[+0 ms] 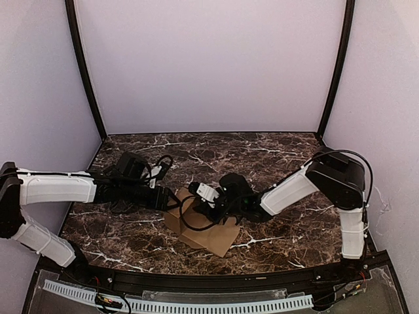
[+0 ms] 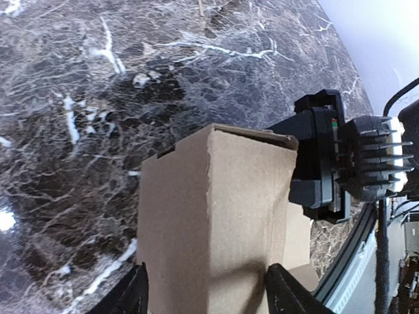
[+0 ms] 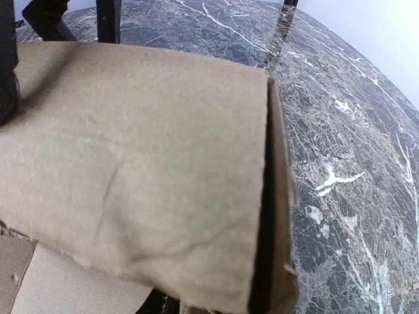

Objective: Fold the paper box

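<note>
The paper box (image 1: 213, 239) is plain brown cardboard and lies in the middle of the marble table, with flat flaps spread toward the near edge. My left gripper (image 1: 177, 203) reaches it from the left. In the left wrist view an upright folded part of the box (image 2: 216, 209) fills the gap, and both fingertips (image 2: 131, 297) press on its sides. My right gripper (image 1: 200, 206) meets the box from the right. A cardboard panel (image 3: 144, 150) covers the left and middle of the right wrist view and hides its fingers. The right wrist's black housing (image 2: 321, 157) sits just behind the box.
The dark marble tabletop (image 1: 281, 157) is walled by pale panels with black corner posts (image 1: 85, 72). A black rail and a white perforated strip (image 1: 196, 304) run along the near edge. Cables (image 1: 163, 167) loop over the left wrist.
</note>
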Controlling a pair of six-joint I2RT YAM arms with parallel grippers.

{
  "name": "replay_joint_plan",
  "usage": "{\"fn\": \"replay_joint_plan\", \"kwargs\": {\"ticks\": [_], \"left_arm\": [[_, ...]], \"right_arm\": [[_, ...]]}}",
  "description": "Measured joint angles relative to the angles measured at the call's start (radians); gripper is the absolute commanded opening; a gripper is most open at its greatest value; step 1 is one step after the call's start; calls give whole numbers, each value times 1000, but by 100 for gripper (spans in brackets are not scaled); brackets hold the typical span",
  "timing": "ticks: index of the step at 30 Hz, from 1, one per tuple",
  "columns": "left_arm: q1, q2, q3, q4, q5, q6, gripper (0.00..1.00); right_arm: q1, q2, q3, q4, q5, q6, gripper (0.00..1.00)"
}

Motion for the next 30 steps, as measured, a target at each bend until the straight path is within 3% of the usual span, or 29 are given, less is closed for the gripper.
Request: {"fn": "replay_joint_plan", "kwargs": {"ticks": [7, 14, 23, 30], "left_arm": [[1, 63, -7, 139, 79, -50, 57], [31, 86, -25, 204, 124, -96, 58], [75, 93, -68, 308, 145, -175, 59], [90, 108, -91, 392, 172, -237, 59]], "right_arm": [[0, 24, 32, -8, -15, 23, 21], [0, 74, 111, -48, -6, 77, 3], [0, 88, 178, -134, 35, 161, 4], [0, 85, 211, -208, 31, 217, 13]]}}
